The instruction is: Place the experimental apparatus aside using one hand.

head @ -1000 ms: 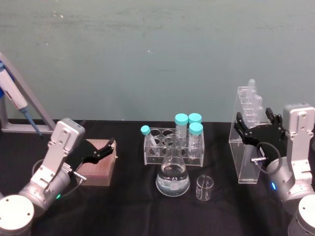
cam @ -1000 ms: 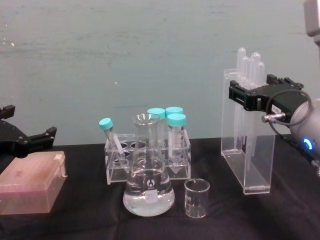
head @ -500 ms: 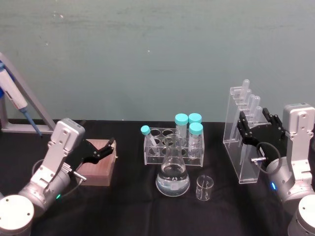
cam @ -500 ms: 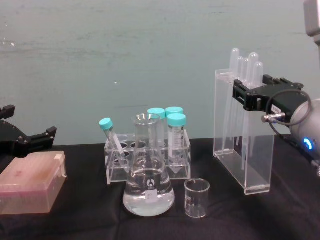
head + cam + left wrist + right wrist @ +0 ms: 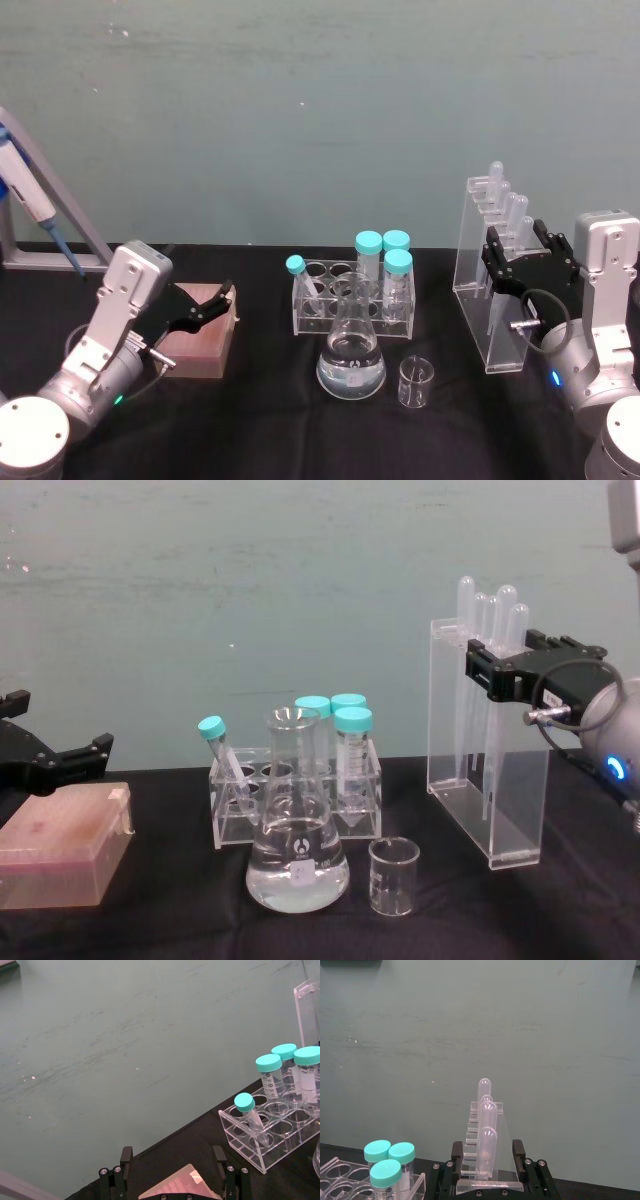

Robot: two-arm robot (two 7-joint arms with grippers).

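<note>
The tall acrylic stand with several plastic pipettes stands at the right of the black table, its base on the cloth. My right gripper is shut on its upper part, one finger on each side, as the right wrist view and the chest view show. The conical flask with clear liquid stands at the table's middle front, and the small beaker is just to its right. My left gripper hangs open over a pink box at the left.
A clear rack with teal-capped tubes stands right behind the flask. A blue-and-white pipette leans on a grey frame at the far left. Bare black cloth lies between the beaker and the stand.
The stand in my right gripper has swung and shifted a little to the left, from upright to slightly turned. The left arm has not moved.
</note>
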